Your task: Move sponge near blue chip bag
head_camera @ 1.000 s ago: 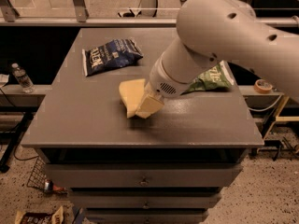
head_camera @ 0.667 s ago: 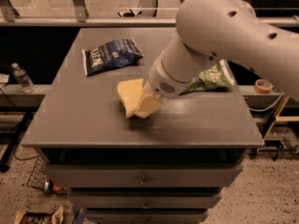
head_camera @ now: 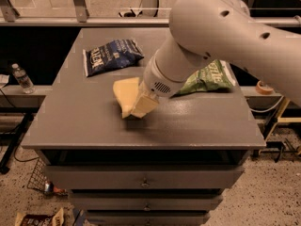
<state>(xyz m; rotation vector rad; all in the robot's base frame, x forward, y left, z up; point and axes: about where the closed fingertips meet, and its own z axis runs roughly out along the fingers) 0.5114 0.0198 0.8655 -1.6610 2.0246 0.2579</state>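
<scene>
Two bags on the counter [head_camera: 94, 126]: we see the blue chip bag [head_camera: 110, 55] toward the back-left corner, the green bag [head_camera: 209, 76] toward the right edge. Our gripper [head_camera: 146, 105] clasps the sponge [head_camera: 126, 92] mid-counter, near the blue chip bag but not touching it.

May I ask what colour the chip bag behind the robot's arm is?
The bag is green with white lettering, camera view; the tool is at the sponge.

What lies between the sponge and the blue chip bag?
Nothing: in the camera view only bare grey tabletop separates the sponge from the blue chip bag. The tool is at the sponge, gripping it from above.
</scene>
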